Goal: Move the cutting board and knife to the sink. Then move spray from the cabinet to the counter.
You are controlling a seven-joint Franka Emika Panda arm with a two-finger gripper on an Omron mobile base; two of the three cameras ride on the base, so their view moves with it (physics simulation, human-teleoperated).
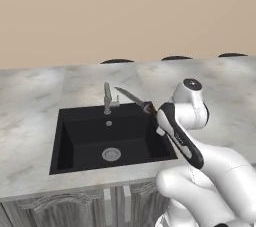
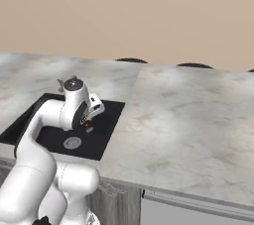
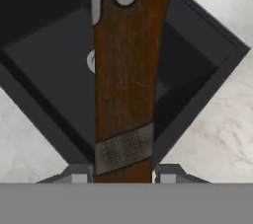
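Knife (image 1: 132, 97), slim with a silver blade and a dark brown wooden handle, is clamped by its handle in the two-finger gripper (image 3: 123, 178) of the white arm, the fingers closed on either side of the wood at its butt end. In the left base view the blade slants up and away from the hand, its tip near the thin grey metal faucet (image 1: 108, 99) at the back edge of the dark rectangular recessed sink (image 1: 75, 146). In the hand view the handle runs straight up the picture with the black basin and its round drain behind it, so the knife hangs above the basin, not yet in it.

The main risk, as I judge it, is the faucet: the blade tip stands close to it, and a swing or a tilt toward the back edge could knock the steel against the spout and twist the handle in the grip. A release from this height could also let the knife bounce or land across the rim on the grey-white marble counter (image 1: 30, 101) rather than inside. The grip sits at the very end of the handle, so the long blade may lever the knife and make it slip. The cutting board's whereabouts cannot be told from here.
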